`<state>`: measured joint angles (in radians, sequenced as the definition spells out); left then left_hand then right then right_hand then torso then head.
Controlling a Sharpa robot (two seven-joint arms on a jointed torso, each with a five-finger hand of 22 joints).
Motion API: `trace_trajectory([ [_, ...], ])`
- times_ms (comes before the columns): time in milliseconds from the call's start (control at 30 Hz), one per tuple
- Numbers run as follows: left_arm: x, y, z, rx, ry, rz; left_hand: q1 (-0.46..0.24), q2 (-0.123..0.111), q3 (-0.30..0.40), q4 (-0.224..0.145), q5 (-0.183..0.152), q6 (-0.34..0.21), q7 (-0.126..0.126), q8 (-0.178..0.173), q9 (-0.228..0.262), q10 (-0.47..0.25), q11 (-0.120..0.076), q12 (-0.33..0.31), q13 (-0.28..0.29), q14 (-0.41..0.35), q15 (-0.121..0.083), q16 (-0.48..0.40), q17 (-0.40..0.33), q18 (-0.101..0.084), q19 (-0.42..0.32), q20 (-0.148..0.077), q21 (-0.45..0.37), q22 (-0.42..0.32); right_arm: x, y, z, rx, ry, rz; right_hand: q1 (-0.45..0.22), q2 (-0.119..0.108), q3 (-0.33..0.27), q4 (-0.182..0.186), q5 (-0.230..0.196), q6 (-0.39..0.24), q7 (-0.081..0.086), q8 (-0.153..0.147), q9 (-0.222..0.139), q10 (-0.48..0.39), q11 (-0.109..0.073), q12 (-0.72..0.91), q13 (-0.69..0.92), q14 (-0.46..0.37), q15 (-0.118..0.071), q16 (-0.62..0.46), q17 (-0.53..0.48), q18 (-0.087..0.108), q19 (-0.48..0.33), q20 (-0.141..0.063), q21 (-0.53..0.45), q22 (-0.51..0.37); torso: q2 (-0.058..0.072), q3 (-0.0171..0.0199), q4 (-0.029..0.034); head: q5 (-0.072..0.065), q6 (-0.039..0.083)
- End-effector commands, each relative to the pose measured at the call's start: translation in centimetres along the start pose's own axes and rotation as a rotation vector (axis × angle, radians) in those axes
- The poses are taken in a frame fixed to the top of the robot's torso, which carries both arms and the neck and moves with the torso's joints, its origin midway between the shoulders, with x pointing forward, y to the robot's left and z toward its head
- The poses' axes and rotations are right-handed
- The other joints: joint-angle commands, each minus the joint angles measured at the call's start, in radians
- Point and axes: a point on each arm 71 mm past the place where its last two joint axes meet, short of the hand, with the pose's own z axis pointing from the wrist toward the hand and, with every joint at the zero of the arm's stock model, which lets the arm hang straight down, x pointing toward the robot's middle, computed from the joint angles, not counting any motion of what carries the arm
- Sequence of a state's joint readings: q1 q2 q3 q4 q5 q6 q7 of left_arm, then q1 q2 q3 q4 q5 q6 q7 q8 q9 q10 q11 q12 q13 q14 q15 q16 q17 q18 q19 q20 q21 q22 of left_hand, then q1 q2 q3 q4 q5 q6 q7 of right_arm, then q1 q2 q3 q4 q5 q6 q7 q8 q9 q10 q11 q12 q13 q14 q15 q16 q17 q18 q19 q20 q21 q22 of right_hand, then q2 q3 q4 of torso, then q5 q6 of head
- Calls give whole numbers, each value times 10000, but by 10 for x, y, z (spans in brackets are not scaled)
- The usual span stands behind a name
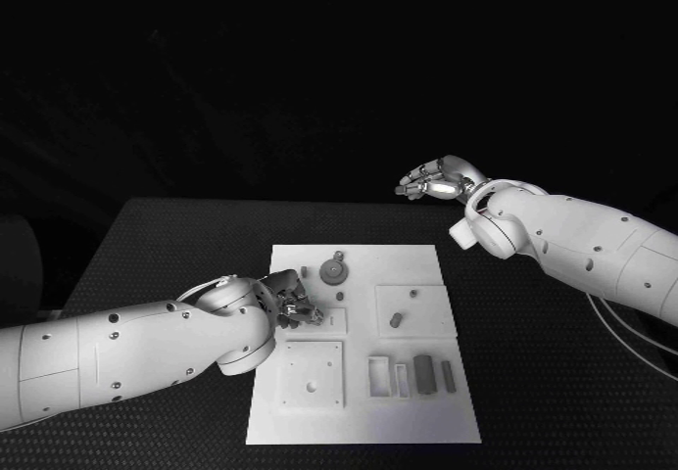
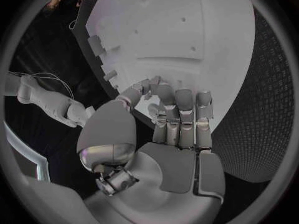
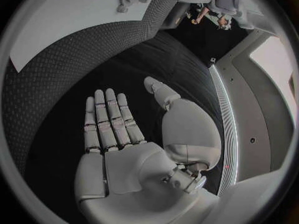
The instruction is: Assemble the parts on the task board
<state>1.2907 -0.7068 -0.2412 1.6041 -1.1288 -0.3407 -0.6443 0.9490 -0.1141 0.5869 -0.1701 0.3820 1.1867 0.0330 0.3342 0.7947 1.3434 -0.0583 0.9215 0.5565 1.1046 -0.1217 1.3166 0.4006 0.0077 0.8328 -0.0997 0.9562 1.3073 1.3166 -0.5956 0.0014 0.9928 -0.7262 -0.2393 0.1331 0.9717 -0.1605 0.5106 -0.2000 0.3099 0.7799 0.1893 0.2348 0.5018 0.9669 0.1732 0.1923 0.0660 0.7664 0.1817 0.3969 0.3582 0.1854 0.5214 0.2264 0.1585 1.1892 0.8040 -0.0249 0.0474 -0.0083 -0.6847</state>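
Reaching over the left edge of the white task board, the left hand curls its fingers down above the board; whether they pinch a part cannot be told. Farther up the tabletop, the right hand hovers beyond the board's far right corner, flat and spread, holding nothing. Grey parts lie on the board: a round piece near the far edge, and bars at the near right.

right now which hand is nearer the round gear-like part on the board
Left. The left hand sits over the task board edge, just beside the round gear-like part. The right hand is raised beyond the board's far edge.
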Motion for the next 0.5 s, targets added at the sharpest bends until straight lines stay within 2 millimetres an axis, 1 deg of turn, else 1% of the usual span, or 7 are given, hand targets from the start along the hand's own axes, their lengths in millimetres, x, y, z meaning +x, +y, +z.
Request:
trace_trajectory([
  [33, 1, -1, 0, 59, 27, 246, 277, 379, 47, -21, 29, 356, -310, 325, 9, 486, -414, 45, 11, 226, -313, 55, 10, -18, 4, -1342, 57, 201, 2, 1, 0, -55, 239, -37, 117, 1, -6, 77, 53, -102, 7, 37, -15, 56, -11, -56, 17, 7, 84, -49, -19, -199, -28, -38, -60, 18, 4, 3, -5, 1, 8],
  [500, 1, 0, 1, 90, 6, 325, 283, 385, 50, -36, 15, 356, -308, 324, -6, 484, -413, 43, 14, 223, -310, 57, 13, -19, 2, -1346, 60, 200, 3, 1, 0, -99, 278, 21, 141, 7, -29, 81, 48, -129, 20, 46, -41, 77, -5, -134, 18, -27, 96, -86, -33, -225, -50, -42, -131, 64, -2, 7, -11, -9, 9],
])
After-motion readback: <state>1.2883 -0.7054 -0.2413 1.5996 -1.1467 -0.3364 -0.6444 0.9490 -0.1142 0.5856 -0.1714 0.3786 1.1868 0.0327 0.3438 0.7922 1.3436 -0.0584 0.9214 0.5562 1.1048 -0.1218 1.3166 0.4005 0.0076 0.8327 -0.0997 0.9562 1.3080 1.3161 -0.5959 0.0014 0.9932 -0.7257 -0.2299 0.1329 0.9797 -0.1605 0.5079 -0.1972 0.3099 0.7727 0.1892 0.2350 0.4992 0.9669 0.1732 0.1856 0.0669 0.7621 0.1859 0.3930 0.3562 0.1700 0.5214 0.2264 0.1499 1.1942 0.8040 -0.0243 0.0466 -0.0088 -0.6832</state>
